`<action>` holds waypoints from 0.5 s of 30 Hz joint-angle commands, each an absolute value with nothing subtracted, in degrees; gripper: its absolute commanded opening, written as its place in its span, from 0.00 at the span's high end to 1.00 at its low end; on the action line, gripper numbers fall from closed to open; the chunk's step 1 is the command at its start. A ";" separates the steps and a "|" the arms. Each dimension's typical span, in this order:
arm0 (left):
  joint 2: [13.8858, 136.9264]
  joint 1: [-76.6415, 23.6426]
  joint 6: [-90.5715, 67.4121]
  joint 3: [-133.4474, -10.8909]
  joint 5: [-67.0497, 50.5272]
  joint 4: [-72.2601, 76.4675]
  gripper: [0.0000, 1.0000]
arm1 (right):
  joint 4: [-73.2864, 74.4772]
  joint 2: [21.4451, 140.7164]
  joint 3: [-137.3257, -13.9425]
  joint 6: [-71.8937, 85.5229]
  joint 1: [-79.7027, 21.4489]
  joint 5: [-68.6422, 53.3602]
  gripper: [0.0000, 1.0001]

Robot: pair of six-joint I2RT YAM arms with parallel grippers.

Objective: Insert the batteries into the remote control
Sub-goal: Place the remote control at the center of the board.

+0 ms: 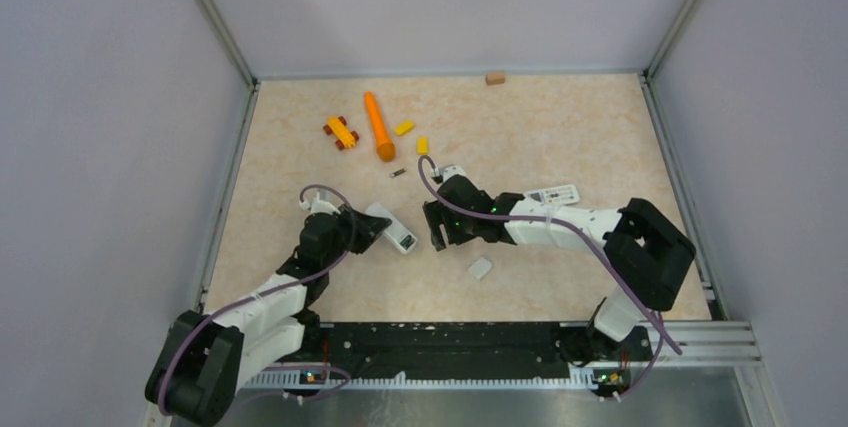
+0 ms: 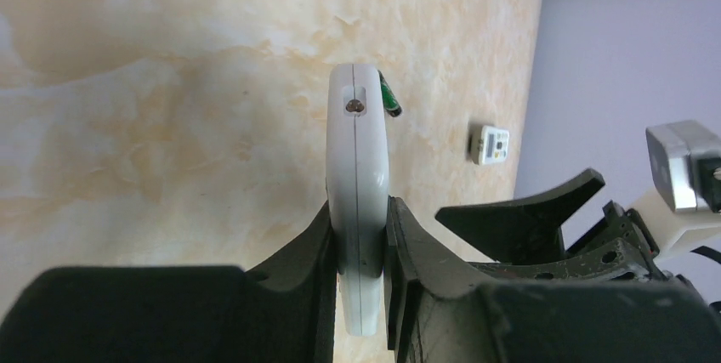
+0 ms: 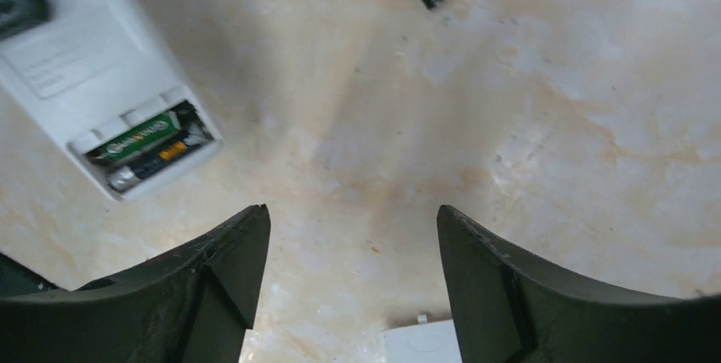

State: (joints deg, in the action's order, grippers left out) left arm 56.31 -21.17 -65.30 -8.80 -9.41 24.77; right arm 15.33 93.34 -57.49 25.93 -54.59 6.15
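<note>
Batteries (image 3: 146, 146): 2 in remote control (image 3: 85, 57) bay. Gripping remote w/ L end effector (image 2: 359, 210); holding R end effector (image 3: 350, 218) open beside it.

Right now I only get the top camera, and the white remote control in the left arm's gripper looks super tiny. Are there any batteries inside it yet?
Observer: Yes. The right wrist camera shows the white plastic remote control with its open compartment holding a green-labelled battery and a dark battery.
Operator: Cool! Is the right gripper carrying another one?
Observer: No, the black two-finger right gripper is open and empty.
Operator: Is the left one really gripping the remote?
Observer: Yes. The left wrist camera shows the black left gripper shut on the remote, a finger pressed against each side.
</note>
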 commanded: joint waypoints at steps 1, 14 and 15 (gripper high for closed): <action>54.06 -21.34 -69.10 -6.03 -2.89 26.23 1.00 | 20.76 88.30 -55.88 32.53 -53.94 14.18 0.24; 64.26 -29.80 -84.70 -5.58 11.46 35.11 1.00 | 23.11 78.52 -45.34 22.77 -53.92 10.10 0.16; 66.02 -30.78 -85.84 -5.81 12.19 36.39 0.99 | 22.96 78.23 -45.09 22.23 -53.90 10.25 0.15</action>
State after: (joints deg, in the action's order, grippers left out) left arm 61.39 -27.51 -79.46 -5.15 6.28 28.99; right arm 23.77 81.28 -46.33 28.05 -54.19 11.70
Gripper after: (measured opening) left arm 0.252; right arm 0.840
